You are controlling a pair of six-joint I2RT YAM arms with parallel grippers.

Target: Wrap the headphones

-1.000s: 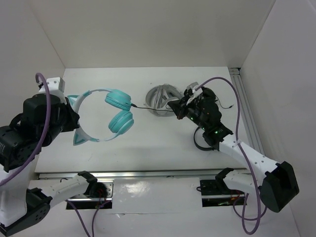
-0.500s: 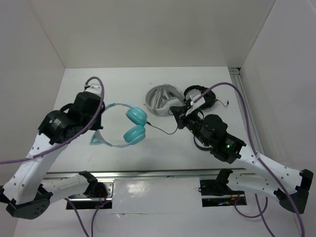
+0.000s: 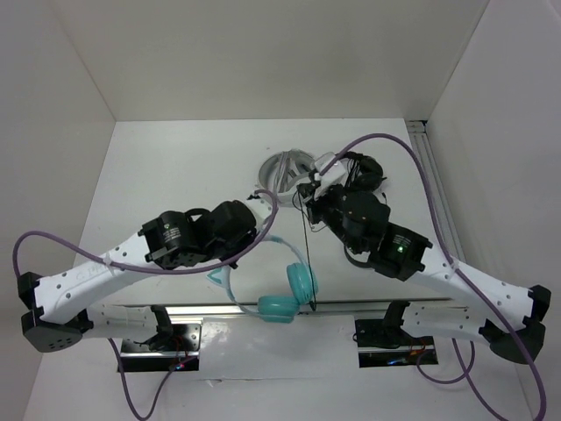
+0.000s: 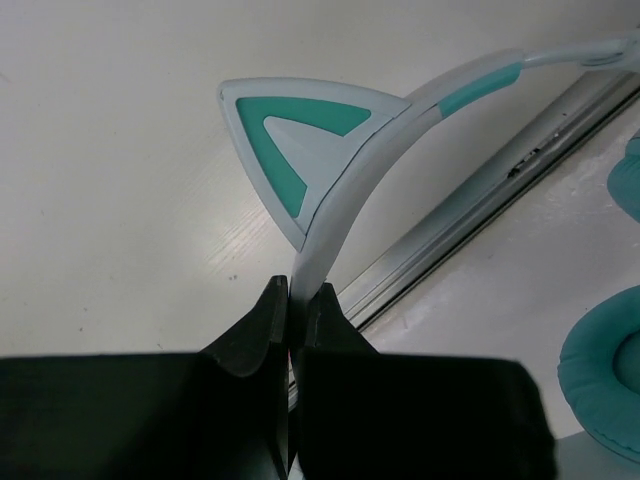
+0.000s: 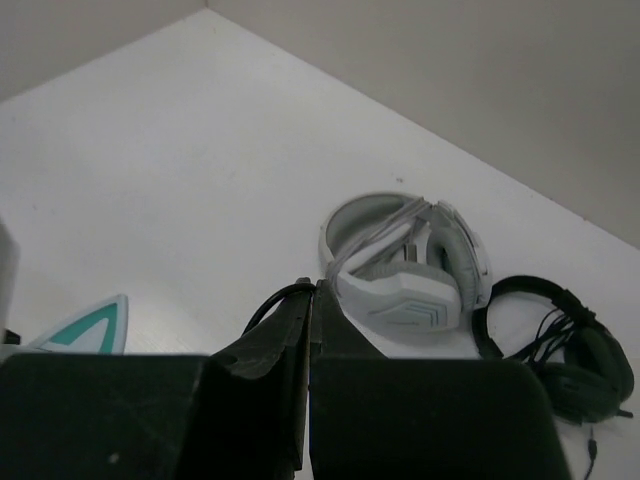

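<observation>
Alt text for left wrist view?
The left hand is shut on the pale headband of the teal headphones, just below a cat ear. An ear cup shows at lower right, and a metal rail crosses the white table diagonally.

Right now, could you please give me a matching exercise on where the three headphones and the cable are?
1 teal headphones
2 white-grey headphones
3 black headphones
4 black cable

A pinched in the right fingers
B on the table, furthest right
C headband clamped in the left fingers
D on the table, centre back

Pairs: 1-C, 2-D, 3-B, 4-A
</observation>
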